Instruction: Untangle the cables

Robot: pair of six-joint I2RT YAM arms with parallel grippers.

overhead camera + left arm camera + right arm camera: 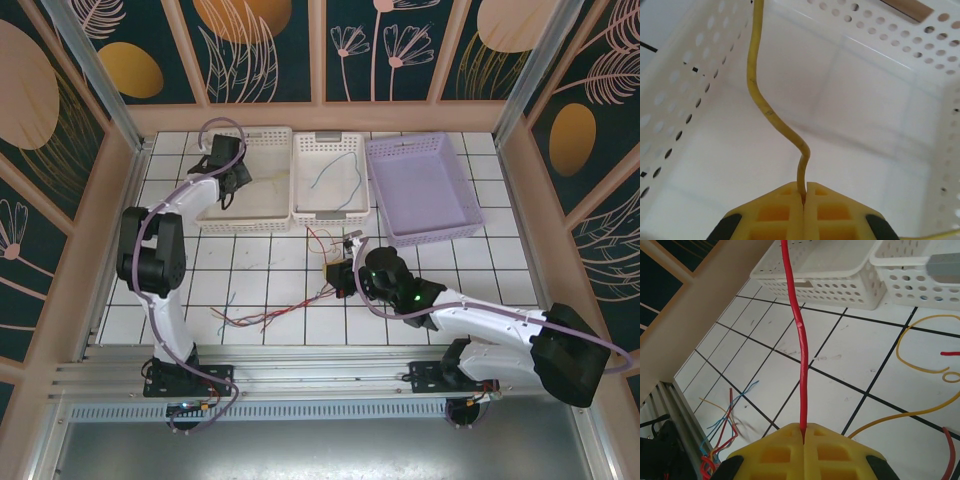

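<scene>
My left gripper [804,194] pinches a thin yellow wire [758,95] inside a white perforated basket [675,95]; the wire's dark print seems unreadable. My right gripper [803,430] clamps a thin red wire [800,340] over the tiled worktop [835,365].

Smooth perforated plastic basket [670,100]; matt yellow cable [750,75]; slightly glossy red cable [802,370]; glossy tiled table [840,370]; brushed metal rail [300,365].

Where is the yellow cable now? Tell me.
In the left wrist view, the yellow cable is pinched in the shut left gripper, over the floor of the leftmost white basket at the far side of the table.
</scene>
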